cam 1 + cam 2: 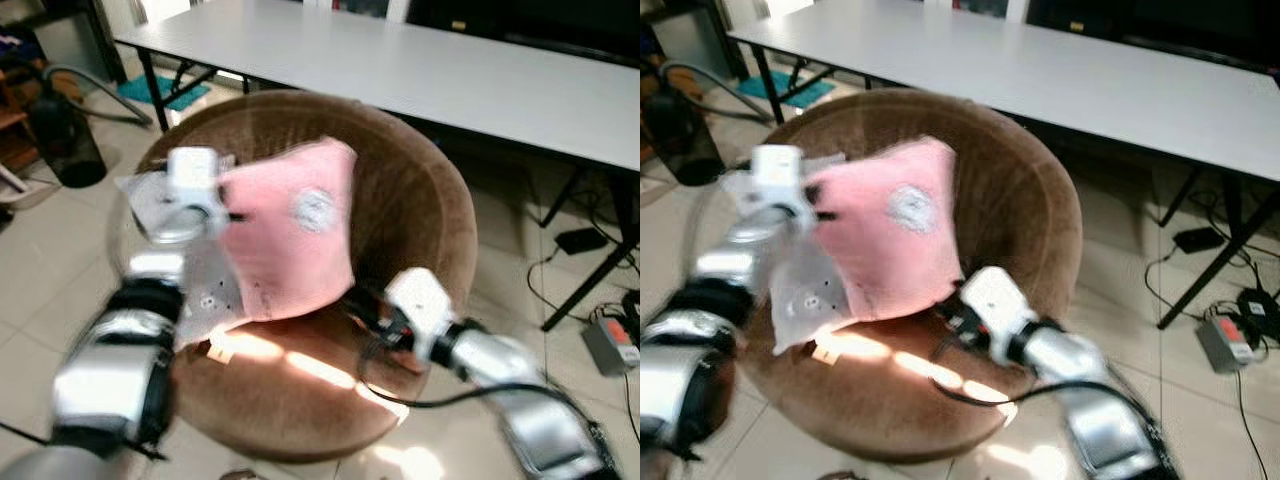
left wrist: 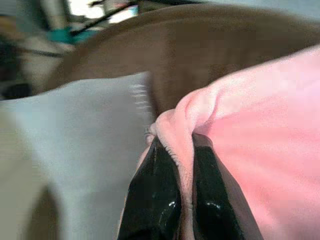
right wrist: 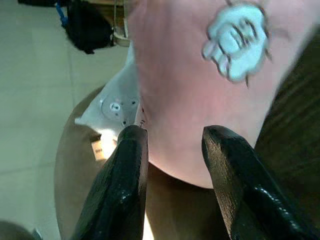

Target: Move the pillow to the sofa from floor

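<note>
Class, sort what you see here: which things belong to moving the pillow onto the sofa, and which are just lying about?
Part of the job:
pink pillow
grey pillow
round brown sofa
left gripper, pinching the pillow's edge
right gripper, open at the pillow's lower corner

Just lying about:
white table
cables

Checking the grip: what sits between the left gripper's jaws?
A pinched fold of the pink plush pillow, clearest in the left wrist view. The left gripper clamps its edge above the round brown sofa.
</note>
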`<state>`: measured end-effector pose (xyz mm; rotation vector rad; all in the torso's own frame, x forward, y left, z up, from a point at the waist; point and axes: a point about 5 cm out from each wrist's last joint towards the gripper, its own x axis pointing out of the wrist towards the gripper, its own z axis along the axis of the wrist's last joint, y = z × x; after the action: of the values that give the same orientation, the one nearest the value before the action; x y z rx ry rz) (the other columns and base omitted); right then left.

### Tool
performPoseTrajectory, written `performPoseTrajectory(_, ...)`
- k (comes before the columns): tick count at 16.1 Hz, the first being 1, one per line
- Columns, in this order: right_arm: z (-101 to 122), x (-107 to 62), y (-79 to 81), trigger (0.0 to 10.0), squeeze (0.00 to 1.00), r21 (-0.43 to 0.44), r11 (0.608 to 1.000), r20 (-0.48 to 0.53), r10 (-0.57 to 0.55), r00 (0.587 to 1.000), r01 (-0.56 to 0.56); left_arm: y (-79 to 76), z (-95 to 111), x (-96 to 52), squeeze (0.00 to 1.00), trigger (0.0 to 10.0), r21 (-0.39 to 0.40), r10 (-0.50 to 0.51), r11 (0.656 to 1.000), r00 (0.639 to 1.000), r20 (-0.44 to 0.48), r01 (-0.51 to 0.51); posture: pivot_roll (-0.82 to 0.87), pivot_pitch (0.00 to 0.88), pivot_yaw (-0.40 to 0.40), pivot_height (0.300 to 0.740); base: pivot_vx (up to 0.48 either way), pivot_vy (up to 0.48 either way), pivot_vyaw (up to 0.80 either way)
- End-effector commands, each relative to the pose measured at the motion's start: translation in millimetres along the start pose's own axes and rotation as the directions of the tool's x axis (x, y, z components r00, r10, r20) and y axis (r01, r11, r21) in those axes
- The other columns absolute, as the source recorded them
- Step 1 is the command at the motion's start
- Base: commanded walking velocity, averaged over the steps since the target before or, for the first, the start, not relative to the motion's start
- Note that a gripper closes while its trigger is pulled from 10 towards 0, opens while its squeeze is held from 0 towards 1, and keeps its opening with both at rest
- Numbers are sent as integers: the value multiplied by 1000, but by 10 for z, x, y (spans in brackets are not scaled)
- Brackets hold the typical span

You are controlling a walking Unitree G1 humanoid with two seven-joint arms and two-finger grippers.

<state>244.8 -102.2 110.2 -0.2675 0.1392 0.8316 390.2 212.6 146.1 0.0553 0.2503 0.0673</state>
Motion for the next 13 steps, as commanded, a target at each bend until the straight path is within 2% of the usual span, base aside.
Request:
performPoseTrajectory(1,5,25,-31,10000,0,-23,999,-7,-23,1000,23,67,50,8,973,10000,11,49,999,999,14,-50,28,68,-30,740,0,0,0)
performPoseTrajectory(2,25,76,-10,10000,0,-15,1000,4,-24,1000,24,177,40,1,1000,10000,24,95,995,995,8,-95,30,66,-31,740,0,0,0)
performPoseTrajectory(4,69,141,20,10000,0,-7,1000,26,-30,999,31,299,94,-5,1000,10000,66,134,989,990,37,-136,31,65,-32,740,0,0,0)
performPoseTrajectory(6,77,156,26,10000,0,-5,999,32,-38,999,38,342,159,-5,1000,10000,84,149,984,987,66,-154,32,64,-32,740,0,0,0)
performPoseTrajectory(8,93,182,7,10000,0,-3,998,46,-69,997,69,441,347,-12,1000,10000,129,172,973,976,134,-189,35,67,-32,740,0,0,0)
performPoseTrajectory(10,109,196,-11,10000,0,3,995,57,-95,994,95,494,483,-20,1000,10000,121,175,973,969,176,-198,39,68,-31,740,0,0,0)
performPoseTrajectory(11,110,199,-14,10000,0,3,995,58,-100,993,100,473,553,-20,1000,10000,125,149,976,966,210,-177,39,68,-29,740,0,0,0)
performPoseTrajectory(12,108,199,-10,10000,0,4,995,59,-100,993,100,398,611,-14,0,10000,130,81,985,967,242,-115,39,66,-24,740,0,0,0)
performPoseTrajectory(13,100,197,1,10000,0,6,995,59,-102,993,101,292,648,-11,0,10000,125,-9,992,961,277,-27,38,66,-17,740,0,0,0)
